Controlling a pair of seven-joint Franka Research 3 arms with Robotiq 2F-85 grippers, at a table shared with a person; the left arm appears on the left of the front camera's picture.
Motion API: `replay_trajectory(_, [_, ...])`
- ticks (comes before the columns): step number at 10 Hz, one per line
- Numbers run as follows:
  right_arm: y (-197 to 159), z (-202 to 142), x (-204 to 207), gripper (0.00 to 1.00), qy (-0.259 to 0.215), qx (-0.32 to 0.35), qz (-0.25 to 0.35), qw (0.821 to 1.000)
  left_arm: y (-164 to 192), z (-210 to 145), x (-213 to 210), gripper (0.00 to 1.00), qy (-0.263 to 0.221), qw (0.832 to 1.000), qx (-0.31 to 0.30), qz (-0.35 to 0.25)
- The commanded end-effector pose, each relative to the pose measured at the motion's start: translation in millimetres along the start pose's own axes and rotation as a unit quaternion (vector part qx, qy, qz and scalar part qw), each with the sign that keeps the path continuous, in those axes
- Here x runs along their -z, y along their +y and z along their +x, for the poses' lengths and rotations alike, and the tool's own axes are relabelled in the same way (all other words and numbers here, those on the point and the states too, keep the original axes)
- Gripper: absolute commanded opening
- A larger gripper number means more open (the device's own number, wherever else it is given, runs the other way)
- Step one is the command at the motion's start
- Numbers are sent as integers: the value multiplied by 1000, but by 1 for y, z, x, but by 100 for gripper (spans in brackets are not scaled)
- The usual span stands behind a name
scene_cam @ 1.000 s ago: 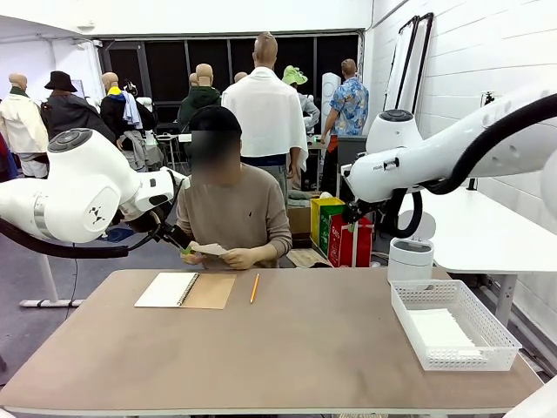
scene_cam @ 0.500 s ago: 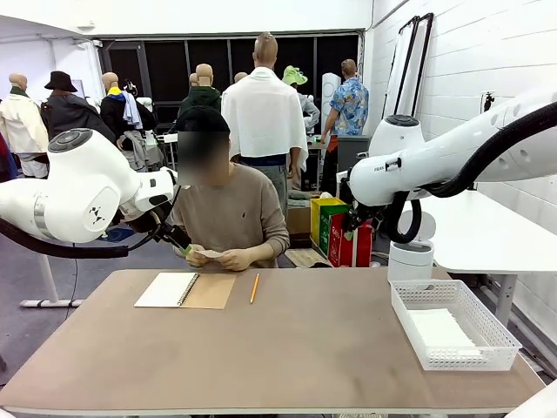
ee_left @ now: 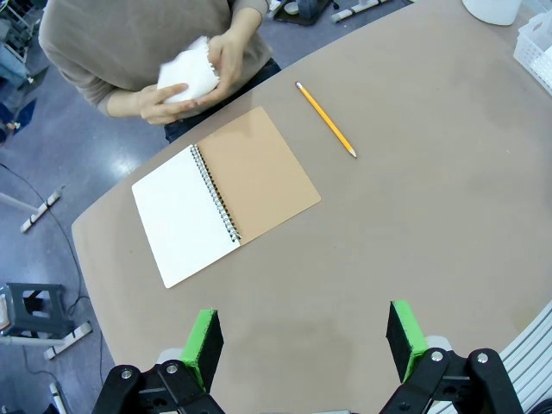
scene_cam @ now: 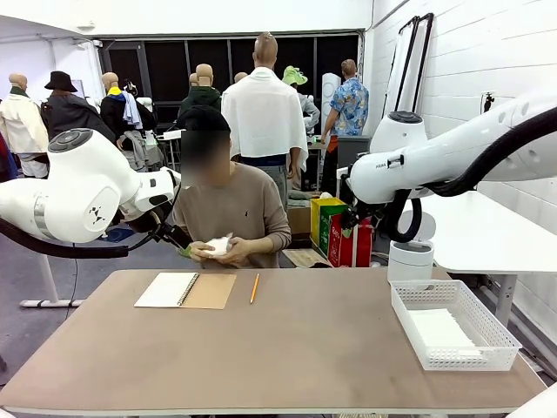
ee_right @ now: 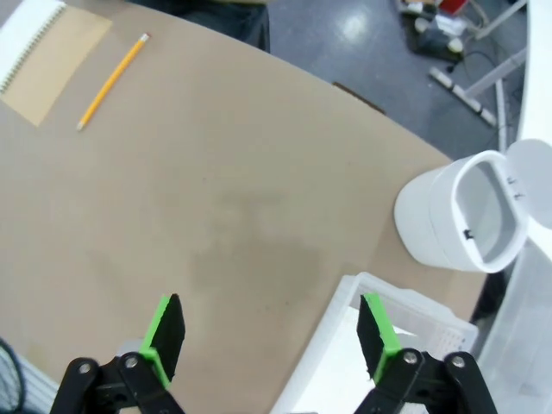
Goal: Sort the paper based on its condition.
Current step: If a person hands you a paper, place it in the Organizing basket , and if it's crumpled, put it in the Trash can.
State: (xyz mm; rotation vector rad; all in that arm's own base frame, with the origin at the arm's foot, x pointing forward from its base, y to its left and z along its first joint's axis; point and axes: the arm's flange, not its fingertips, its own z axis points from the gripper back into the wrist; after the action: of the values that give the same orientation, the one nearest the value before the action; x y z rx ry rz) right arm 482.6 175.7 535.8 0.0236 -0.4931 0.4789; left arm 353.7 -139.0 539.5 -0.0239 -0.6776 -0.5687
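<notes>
Pincers first: left pincer [ee_left: 302, 341] & right pincer [ee_right: 269, 332] both spread wide w/ nothing in them, hanging above the table [scene_cam: 287, 348]. White basket [scene_cam: 452, 326] on robot's right side has flat sheets in it; a small white bin [ee_right: 461, 216] stands just behind it. Farther off lie the notebook [ee_left: 224, 194] & pencil [ee_left: 326, 119]. At the far edge, the person's hands [ee_left: 185, 82] squeeze the paper [ee_left: 191, 73] into a ball, so no long side, no pointing way. Step now: prob. waiting. Next move: take the ball, likely to the bin.
</notes>
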Motion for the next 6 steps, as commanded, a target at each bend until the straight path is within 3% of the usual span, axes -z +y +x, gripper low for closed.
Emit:
replay_trajectory(1, [14, -28, -16, 100, -33, 2, 34, 999, 1, -1, 0, 100, 0, 1000, 0, -1])
replay_trajectory(6, [55, -59, -31, 100, -60, -48, 88, 993, 1, -1, 0, 100, 0, 1000, 0, -1])
